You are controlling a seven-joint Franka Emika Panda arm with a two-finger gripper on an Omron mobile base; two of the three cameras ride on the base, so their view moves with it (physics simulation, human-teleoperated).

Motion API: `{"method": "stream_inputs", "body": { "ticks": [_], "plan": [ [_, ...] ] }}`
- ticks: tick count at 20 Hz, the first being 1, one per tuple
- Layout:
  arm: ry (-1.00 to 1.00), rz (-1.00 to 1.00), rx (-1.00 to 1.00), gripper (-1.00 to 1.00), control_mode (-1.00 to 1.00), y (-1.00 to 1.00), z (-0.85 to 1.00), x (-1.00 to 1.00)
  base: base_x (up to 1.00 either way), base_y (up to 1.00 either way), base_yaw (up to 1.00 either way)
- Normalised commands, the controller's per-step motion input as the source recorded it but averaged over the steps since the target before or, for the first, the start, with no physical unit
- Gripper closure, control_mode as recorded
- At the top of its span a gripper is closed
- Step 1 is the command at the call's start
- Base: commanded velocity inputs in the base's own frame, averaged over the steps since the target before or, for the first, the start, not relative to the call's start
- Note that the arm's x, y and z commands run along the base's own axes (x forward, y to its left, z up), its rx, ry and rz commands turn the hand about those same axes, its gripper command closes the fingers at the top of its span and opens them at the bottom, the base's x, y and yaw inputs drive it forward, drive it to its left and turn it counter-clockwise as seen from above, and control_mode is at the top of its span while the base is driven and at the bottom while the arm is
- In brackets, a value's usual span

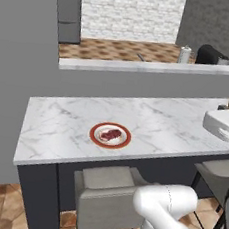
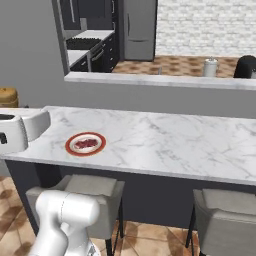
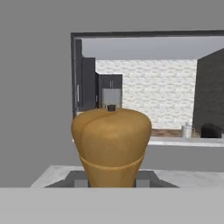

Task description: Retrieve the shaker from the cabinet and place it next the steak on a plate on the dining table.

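The small tan-brown wooden shaker (image 3: 111, 146) is gripped between the closed gripper (image 3: 111, 179) above the long white grey-veined marble dining table (image 1: 160, 124), where the red-brown steak (image 1: 110, 134) lies on the round red-rimmed white plate (image 1: 110, 135), before a grey wall opening toward a white brick kitchen wall (image 1: 130, 12).

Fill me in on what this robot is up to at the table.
The arm is carrying the wooden shaker: in the hand view it stands upright between the fingers of the shut gripper. The robot faces the marble dining table, where the red-rimmed plate sits near the front edge with the steak on it. No shaker stands by the plate yet, so setting it down beside the steak is still to come. Grey stools are tucked under the table.
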Motion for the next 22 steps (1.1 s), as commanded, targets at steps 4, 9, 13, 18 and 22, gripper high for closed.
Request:
{"method": "stream_inputs", "body": {
  "ticks": [4,9,13,18,22],
  "plan": [
    [0.12,0.24,0.0,1.0,-1.0,-0.58,-0.29,0.77,0.0,0.0,0.0],
    [0.08,0.27,0.01,1.0,-1.0,-0.6,-0.43,0.64,0.0,0.0,0.0],
    [0.08,0.29,0.0,1.0,-1.0,-0.48,-0.47,0.61,0.0,0.0,0.0],
    [0.08,0.27,0.0,1.0,-1.0,-0.17,-0.42,0.73,0.0,0.0,0.0],
    [0.02,0.26,0.0,1.0,-1.0,0.0,-0.4,0.83,0.0,0.0,0.0]
  ]
}}
